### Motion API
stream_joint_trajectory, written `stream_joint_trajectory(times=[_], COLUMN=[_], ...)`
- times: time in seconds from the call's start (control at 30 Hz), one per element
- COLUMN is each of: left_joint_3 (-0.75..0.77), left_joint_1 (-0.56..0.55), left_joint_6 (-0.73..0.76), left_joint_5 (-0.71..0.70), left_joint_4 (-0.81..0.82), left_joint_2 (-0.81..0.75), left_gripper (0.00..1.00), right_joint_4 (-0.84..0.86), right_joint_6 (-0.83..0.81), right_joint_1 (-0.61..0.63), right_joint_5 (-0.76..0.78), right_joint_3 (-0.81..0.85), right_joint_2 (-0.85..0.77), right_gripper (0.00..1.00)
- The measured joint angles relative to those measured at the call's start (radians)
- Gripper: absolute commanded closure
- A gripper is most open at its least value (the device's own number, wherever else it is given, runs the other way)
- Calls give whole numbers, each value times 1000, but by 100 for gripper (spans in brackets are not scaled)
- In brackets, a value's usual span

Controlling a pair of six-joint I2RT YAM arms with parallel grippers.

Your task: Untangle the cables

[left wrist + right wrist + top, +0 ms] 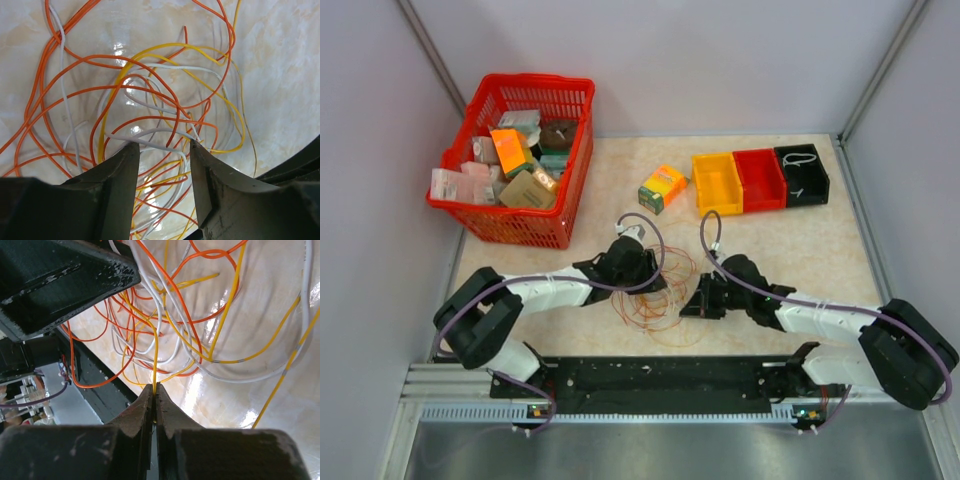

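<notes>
The cables (658, 300) lie as a loose tangle of thin orange-red, yellow and white wires on the table between the two arms. My left gripper (642, 272) hangs over the tangle's upper left. In the left wrist view my left gripper (164, 146) is open, with white and orange loops (150, 115) lying under and between the fingers. My right gripper (695, 303) sits at the tangle's right edge. In the right wrist view my right gripper (154, 388) is shut on a yellow wire (155, 355) that rises straight from the fingertips.
A red basket (460, 214) full of packets stands at the back left. A small orange-green box (663, 187) lies behind the tangle. Yellow (717, 183), red (761, 180) and black (802, 174) bins stand at the back right. A black rail (660, 375) runs along the near edge.
</notes>
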Motion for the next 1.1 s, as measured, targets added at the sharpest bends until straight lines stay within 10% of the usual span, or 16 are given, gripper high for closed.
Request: stream_joint_trajectory(times=[0.33,0.7,1.1], left_joint_3=[49,25,104], left_joint_1=[-13,-24,-24], left_joint_6=[-52,48,100], left_joint_5=[-63,16,165], left_joint_4=[-21,-31,-39], left_joint_2=[58,-372,-508], left_gripper=[100,100,100], right_joint_4=[-40,-204,-416], right_joint_6=[-5,-12,-283], right_joint_1=[2,5,5], right_joint_5=[50,252,259], right_joint_3=[-27,-27,136], right_joint_2=[-48,-149,-238], right_gripper=[99,96,29])
